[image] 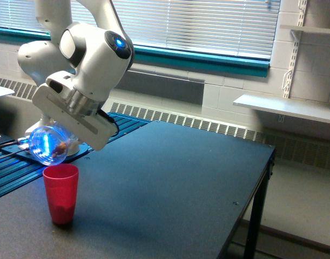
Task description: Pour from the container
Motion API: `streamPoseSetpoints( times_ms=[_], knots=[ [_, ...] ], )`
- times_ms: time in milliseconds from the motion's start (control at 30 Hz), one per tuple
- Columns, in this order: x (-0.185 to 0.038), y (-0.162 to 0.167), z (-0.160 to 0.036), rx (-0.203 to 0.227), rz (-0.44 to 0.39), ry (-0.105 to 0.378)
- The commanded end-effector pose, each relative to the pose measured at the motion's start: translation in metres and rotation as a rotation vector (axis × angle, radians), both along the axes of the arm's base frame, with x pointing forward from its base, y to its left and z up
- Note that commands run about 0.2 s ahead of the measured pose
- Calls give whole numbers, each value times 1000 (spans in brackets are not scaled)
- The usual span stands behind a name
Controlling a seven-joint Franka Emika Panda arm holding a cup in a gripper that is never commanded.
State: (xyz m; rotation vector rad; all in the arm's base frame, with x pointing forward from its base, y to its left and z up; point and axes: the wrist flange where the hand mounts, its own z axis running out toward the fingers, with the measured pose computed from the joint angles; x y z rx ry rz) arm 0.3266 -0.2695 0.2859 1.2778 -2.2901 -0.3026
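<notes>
The container (47, 144), a clear round jar lit blue with a few brown pieces inside, is held tipped on its side, its mouth facing the exterior view's left and slightly down. My gripper (65, 137) is shut on it, its fingers hidden behind the jar and the white hand. A red cup (61, 193) stands upright on the dark table (170, 189), directly below and slightly to the exterior view's right of the jar's mouth, with a small gap between them.
The robot's white base and a blue-lit rail platform (13, 162) lie behind the cup at the exterior view's left. The table's edge (251, 199) runs down the exterior view's right. White shelves (286, 108) hang on the far wall.
</notes>
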Motion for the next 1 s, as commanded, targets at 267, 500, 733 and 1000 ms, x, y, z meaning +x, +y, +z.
streamPoseSetpoints(
  times_ms=[267,500,733,1000],
  knots=[
    [3,-8,1,-41,-1,13],
    [-7,-9,-17,-94,19,75],
    [5,-16,-16,-127,-5,-9],
    [10,-18,-15,-144,-18,-58]
  ],
)
